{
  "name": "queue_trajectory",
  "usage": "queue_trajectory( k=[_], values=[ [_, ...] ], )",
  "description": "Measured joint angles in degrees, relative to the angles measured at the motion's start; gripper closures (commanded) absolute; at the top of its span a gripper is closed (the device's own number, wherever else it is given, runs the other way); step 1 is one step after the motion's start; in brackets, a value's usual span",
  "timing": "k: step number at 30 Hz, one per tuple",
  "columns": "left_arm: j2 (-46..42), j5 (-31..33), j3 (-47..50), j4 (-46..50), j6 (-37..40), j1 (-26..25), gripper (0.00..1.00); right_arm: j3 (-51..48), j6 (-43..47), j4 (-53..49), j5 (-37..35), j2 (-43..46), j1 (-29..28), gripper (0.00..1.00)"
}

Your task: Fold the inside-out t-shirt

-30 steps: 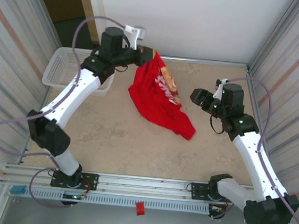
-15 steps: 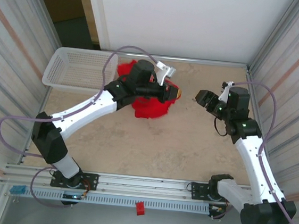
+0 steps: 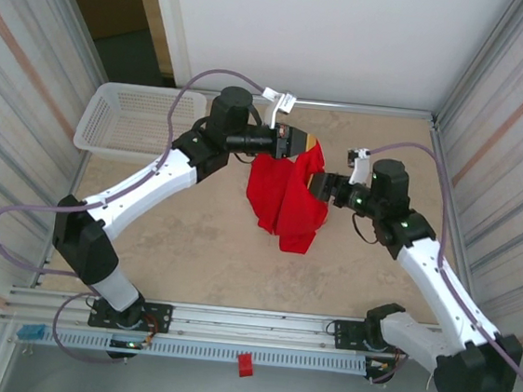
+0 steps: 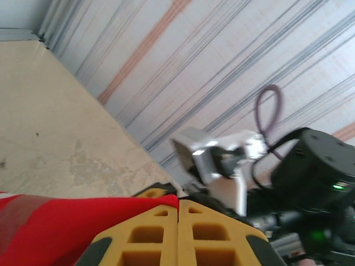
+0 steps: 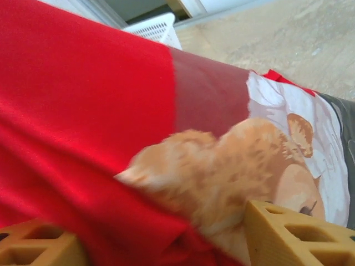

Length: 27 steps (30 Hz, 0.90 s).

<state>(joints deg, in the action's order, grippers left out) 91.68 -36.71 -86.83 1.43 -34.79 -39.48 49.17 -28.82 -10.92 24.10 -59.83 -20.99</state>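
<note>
Left gripper (image 3: 304, 148) is clenched on the top edge of the t-shirt (image 3: 285, 198); in the left wrist view its two yellow fingers (image 4: 150, 235) meet with red cloth drawn over one of them. This high grasp lets the garment hang, so that its weight pulls the folds downward and exposes a side edge for the other arm.

Right gripper (image 3: 322, 186) is at the right side of the hanging cloth. Its fingers (image 5: 291, 235) stand apart with fabric bunched between them, and no firm pinch is visible. Judged from this position, it is set to take a second hold so that the garment can be spread before folding.

T-shirt location: centre of the table (image 3: 191, 245), toward the far side, suspended between both arms. Whether its lower end touches the surface cannot be told.

T-shirt appearance: bright red, soft, draped in long vertical folds. The right wrist view shows a print (image 5: 222, 166) in tan and white, with a darker red band just beside it.

Basket (image 3: 129, 121): white mesh, far left, well apart from the garment.
</note>
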Motion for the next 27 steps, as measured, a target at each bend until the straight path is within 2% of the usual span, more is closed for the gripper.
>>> queue_trajectory(
  k=[1,2,5,10,13,14,16,22,24,27],
  values=[
    [0.0,-0.1,0.3,-0.3,0.0,0.1,1.00,0.0,0.3,0.5,0.0,-1.5,0.0,0.91],
    [-0.2,-0.2,1.1,-0.7,-0.2,0.4,1.00,0.0,0.4,1.1,0.1,-3.2,0.0,1.00],
    [-1.0,-0.2,5.6,-1.8,-1.0,2.0,1.00,0.0,0.4,1.9,1.2,-5.8,0.0,1.00],
    [-1.1,1.7,14.2,-2.3,-1.5,7.6,1.00,0.0,0.4,1.8,4.7,-4.0,1.2,1.00],
    [0.1,2.3,17.6,-2.5,-1.5,10.6,0.79,0.0,0.3,1.9,8.5,-1.5,2.4,1.00],
    [0.7,3.0,18.2,-2.5,-1.2,11.2,0.69,0.0,0.0,1.9,9.8,-0.7,2.6,1.00],
    [2.2,4.1,18.6,-2.3,-0.7,12.2,0.60,0.0,-0.6,1.9,11.9,0.8,3.1,1.00],
    [0.1,9.5,22.5,-2.5,0.6,11.7,0.48,0.0,-2.4,1.9,15.0,2.1,4.2,1.00],
    [-3.7,12.9,24.8,-2.1,1.4,10.2,0.45,0.0,-2.8,1.9,14.9,2.1,4.3,1.00],
    [-12.1,20.2,26.7,-1.2,3.5,5.0,0.40,0.8,-3.4,1.2,14.1,1.5,4.3,1.00]
  ],
)
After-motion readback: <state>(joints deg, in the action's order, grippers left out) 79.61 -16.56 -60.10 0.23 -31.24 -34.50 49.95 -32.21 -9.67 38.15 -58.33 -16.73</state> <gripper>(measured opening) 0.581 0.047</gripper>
